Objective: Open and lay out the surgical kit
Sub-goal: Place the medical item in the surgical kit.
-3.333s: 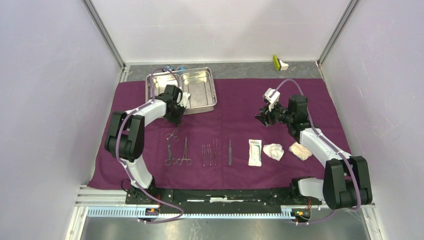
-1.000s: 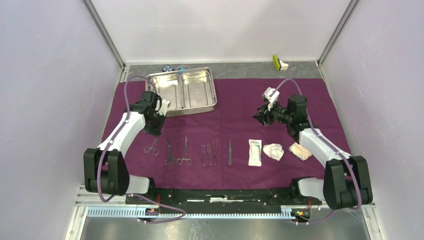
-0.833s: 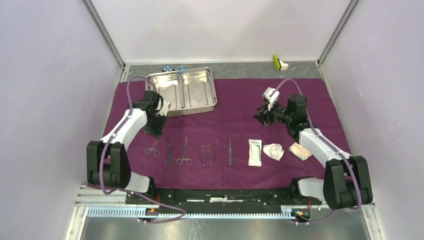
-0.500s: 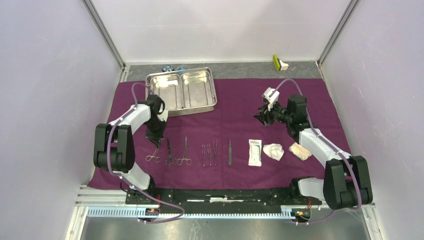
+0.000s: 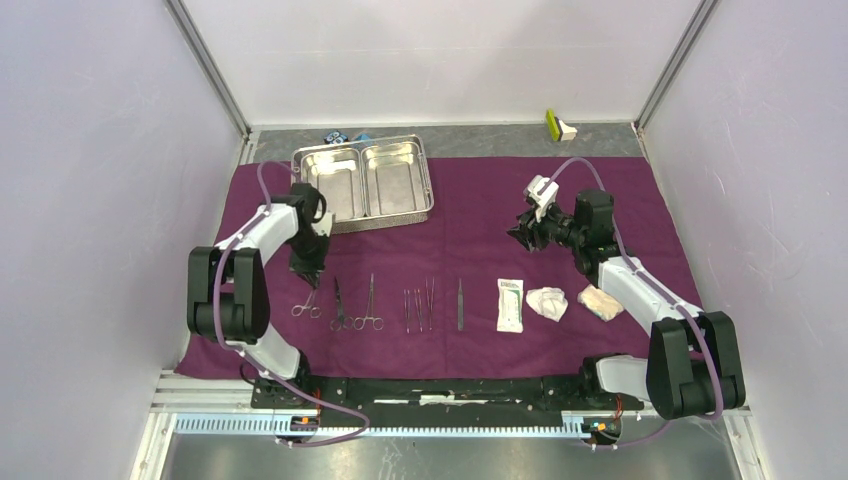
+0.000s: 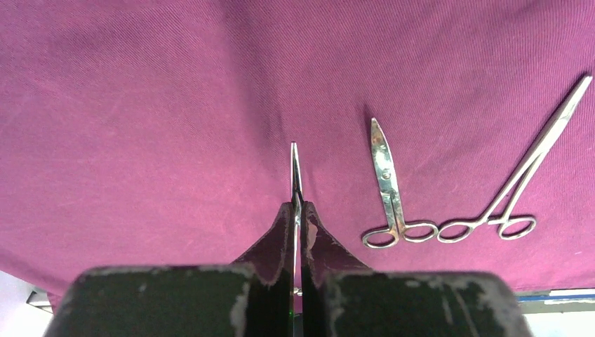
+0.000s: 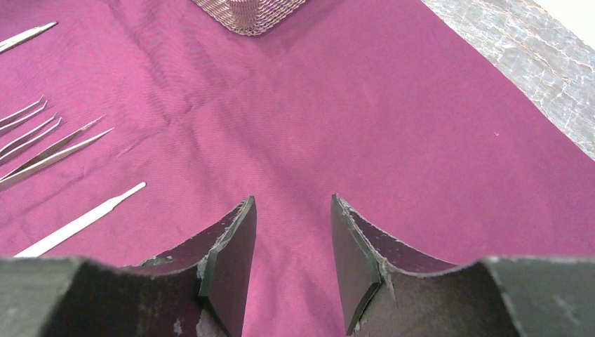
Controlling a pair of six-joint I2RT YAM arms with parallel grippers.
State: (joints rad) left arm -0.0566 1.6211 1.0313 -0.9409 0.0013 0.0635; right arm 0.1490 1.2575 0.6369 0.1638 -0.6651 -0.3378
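Note:
The purple cloth (image 5: 480, 215) lies spread flat, with the steel tray (image 5: 365, 185) at its back left. My left gripper (image 5: 309, 272) (image 6: 297, 207) is shut on slim ring-handled forceps (image 5: 305, 306). Their tip (image 6: 293, 165) pokes out ahead of the jaws, low over the cloth at the left end of a row. The row holds scissors (image 6: 387, 186), more forceps (image 6: 533, 168), tweezers (image 5: 417, 306), a straight tool (image 5: 460, 303), the white packet (image 5: 510, 304) and two gauze wads (image 5: 547, 302). My right gripper (image 5: 522, 238) (image 7: 291, 214) hangs open and empty above bare cloth.
Behind the tray, on the grey strip of table (image 5: 500, 140), sit a small black-and-blue object (image 5: 337, 136) and a blue block (image 5: 362, 136). A yellow-green and white block (image 5: 558, 125) stands at the back right. Walls close in both sides.
My left gripper carried the forceps from beside the tray toward me, to the left end of the row. The right arm has not moved.

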